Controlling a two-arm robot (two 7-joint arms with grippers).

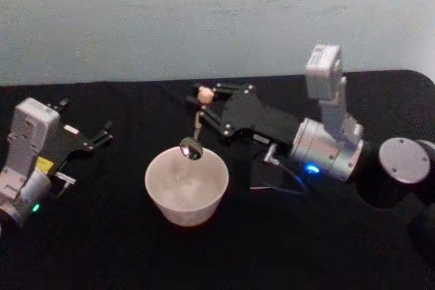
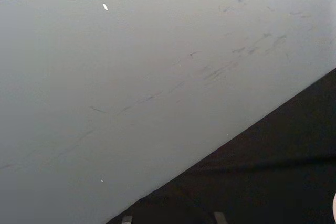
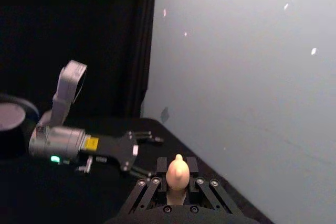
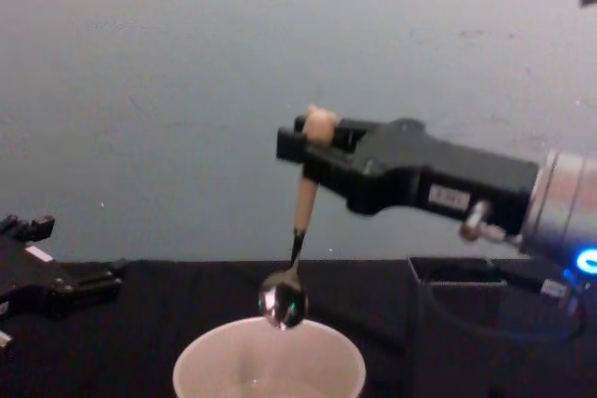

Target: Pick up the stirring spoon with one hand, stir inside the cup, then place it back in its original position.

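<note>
Right claw (image 4: 305, 149), clamped on the spoon (image 4: 304, 200), dangles its bowl over the cup (image 4: 216, 368) to stir; left claw (image 1: 105, 134) rests apart, parked.

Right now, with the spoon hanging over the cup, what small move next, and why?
Probably lower the right gripper straight down. It is shut on the stirring spoon by its handle, and the spoon's bowl hangs just above the cup, not yet inside. The left gripper sits parked at the left.
</note>
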